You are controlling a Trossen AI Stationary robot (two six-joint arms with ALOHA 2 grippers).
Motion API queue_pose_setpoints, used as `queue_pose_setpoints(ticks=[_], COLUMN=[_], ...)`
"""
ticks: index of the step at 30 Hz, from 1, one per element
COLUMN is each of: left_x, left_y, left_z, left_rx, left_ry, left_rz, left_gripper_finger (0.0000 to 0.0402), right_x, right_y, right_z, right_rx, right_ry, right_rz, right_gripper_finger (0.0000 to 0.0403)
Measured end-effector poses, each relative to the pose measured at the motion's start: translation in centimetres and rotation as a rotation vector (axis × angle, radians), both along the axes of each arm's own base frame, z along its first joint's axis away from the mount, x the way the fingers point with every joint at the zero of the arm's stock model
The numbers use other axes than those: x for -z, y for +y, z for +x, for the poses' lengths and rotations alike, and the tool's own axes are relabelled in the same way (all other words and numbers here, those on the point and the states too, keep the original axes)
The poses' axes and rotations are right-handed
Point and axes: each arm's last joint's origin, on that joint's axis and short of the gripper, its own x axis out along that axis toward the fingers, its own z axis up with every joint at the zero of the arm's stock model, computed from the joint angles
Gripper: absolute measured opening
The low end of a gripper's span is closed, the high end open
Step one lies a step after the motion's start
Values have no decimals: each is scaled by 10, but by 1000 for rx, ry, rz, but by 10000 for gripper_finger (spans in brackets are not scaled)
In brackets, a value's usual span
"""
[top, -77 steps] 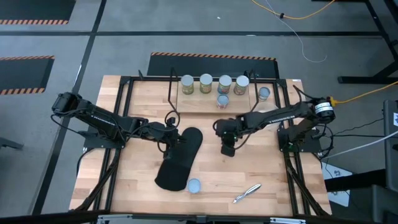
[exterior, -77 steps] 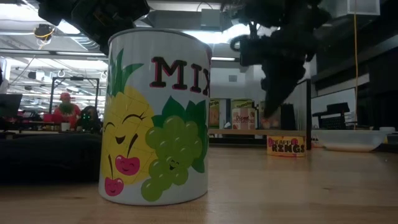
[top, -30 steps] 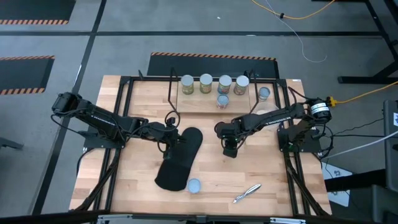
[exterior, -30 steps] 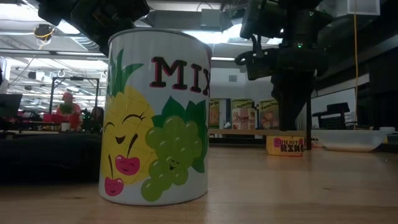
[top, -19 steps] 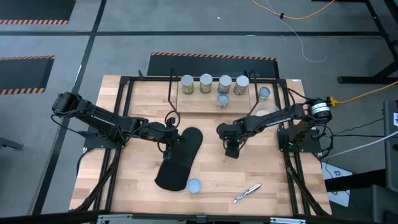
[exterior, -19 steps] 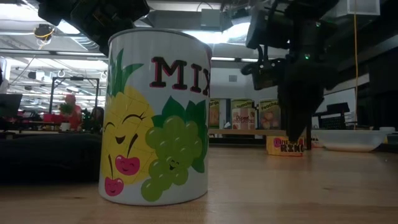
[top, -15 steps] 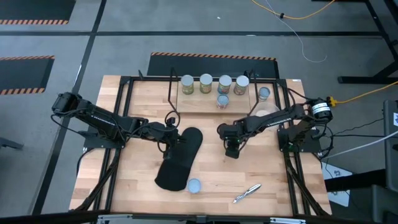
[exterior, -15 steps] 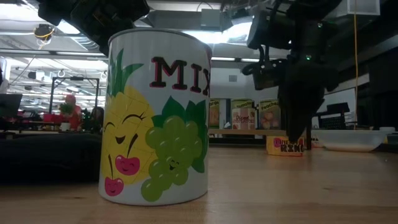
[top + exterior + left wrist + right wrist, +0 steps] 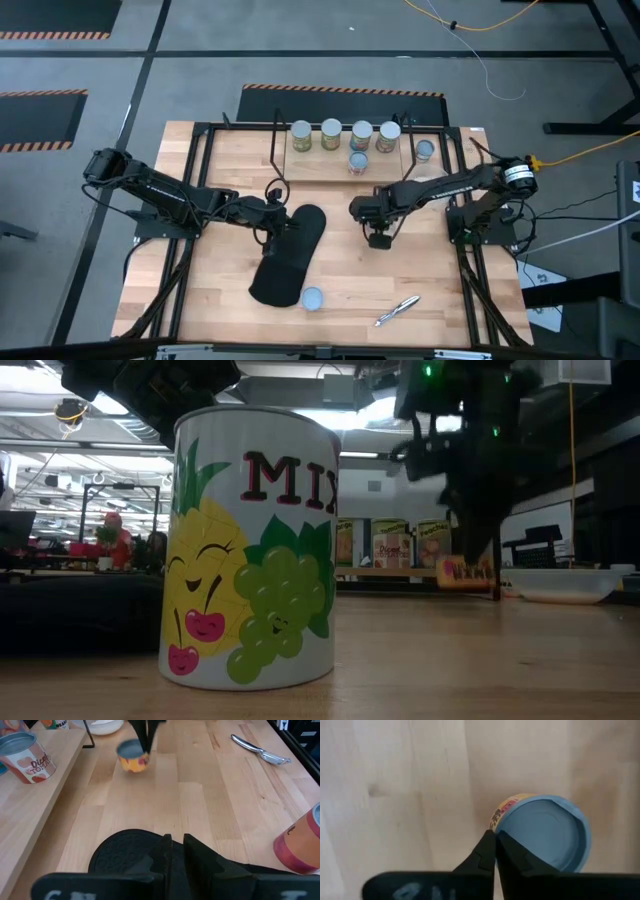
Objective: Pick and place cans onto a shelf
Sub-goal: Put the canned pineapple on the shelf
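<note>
High view: the right gripper [image 9: 380,238] hangs over the middle of the table [image 9: 430,290], in front of the shelf [image 9: 310,165]. In the right wrist view its two dark fingers [image 9: 487,851] are pressed together on the rim of a small can with a pale-blue top [image 9: 542,832] and a yellow label. In the low view that can hangs under the gripper, clear of the wood.

Four cans stand in a row on the top of the shelf [image 9: 345,133]. A fifth can [image 9: 358,161] sits on the board just in front of them. Another blue-topped can [image 9: 424,150] rests on the table just beside the shelf's right end. One more can [image 9: 312,297] stands near the front edge. It touches the end of a long black oblong pad [image 9: 290,255] and fills much of the low view with its fruit label.

The left gripper [image 9: 272,226] sits at the far end of that pad, well apart from the right one. It is slightly open. A silvery pen-like item [image 9: 397,310] lies near the front of the table, to the right of the front can.
</note>
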Motion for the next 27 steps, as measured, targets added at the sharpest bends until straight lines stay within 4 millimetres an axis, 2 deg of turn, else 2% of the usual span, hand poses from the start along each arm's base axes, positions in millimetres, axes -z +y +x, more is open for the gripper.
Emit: queue_pose_setpoints(ticks=[6,12,20,27], left_x=[0,0,0,0], left_y=[0,0,0,0], left_z=[0,0,0,0], left_rx=[0,0,0,0], left_ry=[0,2,3,3], left_rz=[0,0,0,0], left_gripper_finger=[41,41,41,41], right_x=[-36,-61,-61,-62], right_y=[-8,-37,-95,-122], right_z=[-2,-6,-12,-15], right_rx=[-55,-55,-12,42], right_ry=[36,20,24,-35], right_rz=[-131,-190,-206,-171], right_gripper_finger=[9,8,10,11])
